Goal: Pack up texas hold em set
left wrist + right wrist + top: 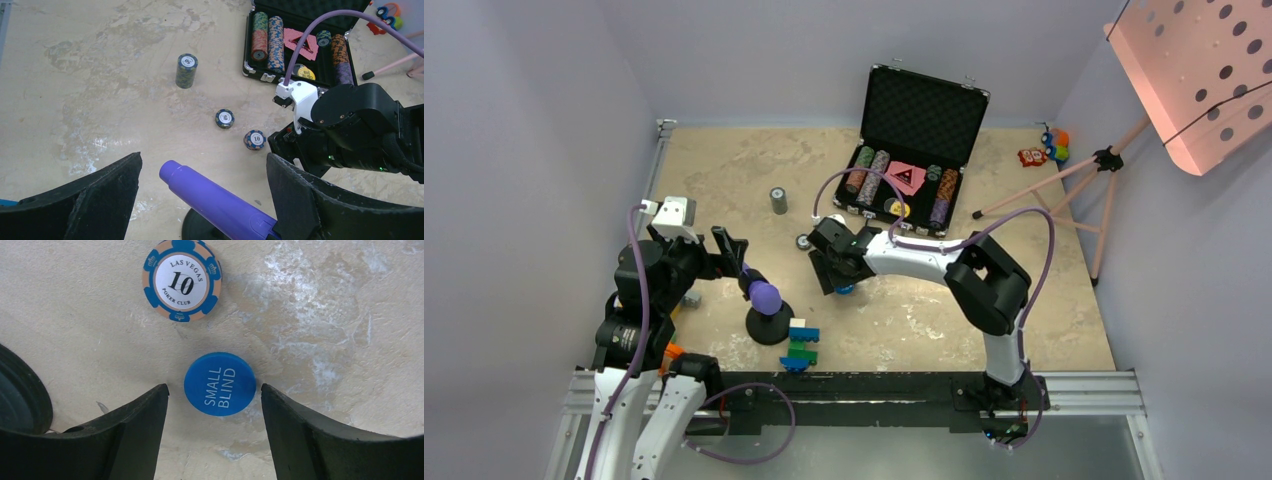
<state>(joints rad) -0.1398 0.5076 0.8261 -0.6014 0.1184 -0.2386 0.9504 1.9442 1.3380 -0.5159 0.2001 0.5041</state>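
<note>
The black case point(972, 100) stands open at the back, holding rows of striped chips, pink cards point(905, 177) and a yellow button point(896, 208). A blue "small blind" button point(220, 383) lies flat on the table. My right gripper point(215, 392) is open just above it, one finger on each side and the button at the fingertips. A "10" chip point(182, 280) lies just beyond it. A "50" chip point(225, 118) and a short chip stack point(186, 70) lie further left. My left gripper point(204, 156) is open and empty, hovering over the purple-tipped object point(215, 202).
The purple-tipped object's black round base point(769, 326) stands near the front, with a toy-brick figure point(802, 345) beside it. A pink tripod point(1064, 180) and small toys point(1054, 142) are at the back right. The right arm's cable loops over the case front.
</note>
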